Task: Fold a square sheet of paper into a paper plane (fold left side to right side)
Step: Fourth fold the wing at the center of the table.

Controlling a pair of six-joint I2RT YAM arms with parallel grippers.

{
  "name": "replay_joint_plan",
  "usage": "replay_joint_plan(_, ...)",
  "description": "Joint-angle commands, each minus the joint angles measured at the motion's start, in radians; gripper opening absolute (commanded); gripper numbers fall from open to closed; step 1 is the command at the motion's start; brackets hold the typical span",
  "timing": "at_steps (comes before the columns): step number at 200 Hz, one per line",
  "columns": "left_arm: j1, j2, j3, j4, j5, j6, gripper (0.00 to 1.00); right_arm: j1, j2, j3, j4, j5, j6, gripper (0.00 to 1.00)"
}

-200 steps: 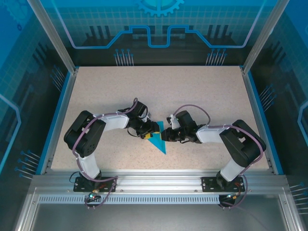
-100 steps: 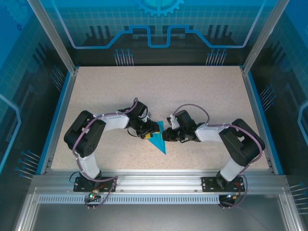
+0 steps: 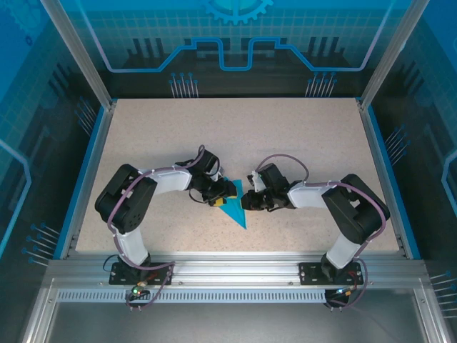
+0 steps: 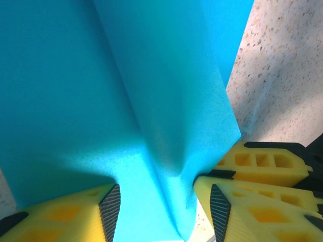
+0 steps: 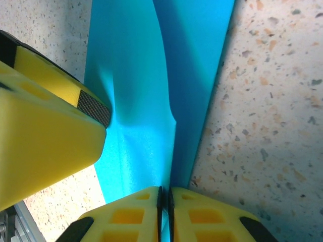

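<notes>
In the top view the cyan paper plane (image 3: 235,211) lies just below the middle of the frame on the speckled table (image 3: 300,143), a narrow wedge whose point aims at the lower right. The left gripper (image 3: 230,191) reaches it from the left and the right gripper (image 3: 243,200) from the right, and the 2 heads nearly meet over its upper end. In the left wrist view the paper plane (image 4: 126,101) takes up most of the frame. A raised ridge of it runs down to the bottom edge, between the 2 yellow fingers of the left gripper (image 4: 161,214). Those jaws stand partly apart and straddle the ridge. A gap shows beside the right-hand pad, and I cannot quite tell whether the left-hand pad touches the paper. In the right wrist view the right gripper (image 5: 164,199) sits at the bottom centre of the frame. Its 2 fingers are pressed together, with only a thin slit between them, and they pinch the lower edge of the paper plane (image 5: 136,91). A yellow finger (image 5: 45,136) of the left gripper comes in from the left edge, its black pad against the paper.
</notes>
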Motion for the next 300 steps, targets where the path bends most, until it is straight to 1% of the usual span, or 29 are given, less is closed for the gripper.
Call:
replay_joint_plan(1, -0.004, 0.022, 0.008, -0.059, -0.038, 0.022, 0.55, -0.003, 0.021, 0.026, -0.037, 0.012, -0.020, 0.13)
replay_joint_plan(109, -0.005, 0.022, 0.003, -0.058, -0.040, 0.023, 0.55, 0.001, 0.018, 0.039, -0.087, 0.048, -0.037, 0.14)
replay_joint_plan(149, -0.005, 0.024, 0.002, -0.057, -0.040, 0.023, 0.55, 0.009, -0.017, 0.032, -0.062, 0.010, -0.037, 0.14)
replay_joint_plan(197, -0.005, 0.024, -0.002, -0.054, -0.041, 0.023, 0.55, 0.011, -0.033, 0.029, -0.070, 0.026, -0.037, 0.14)
replay_joint_plan(300, -0.005, 0.023, 0.007, -0.063, -0.041, 0.026, 0.55, 0.015, 0.016, 0.057, -0.108, 0.054, -0.046, 0.14)
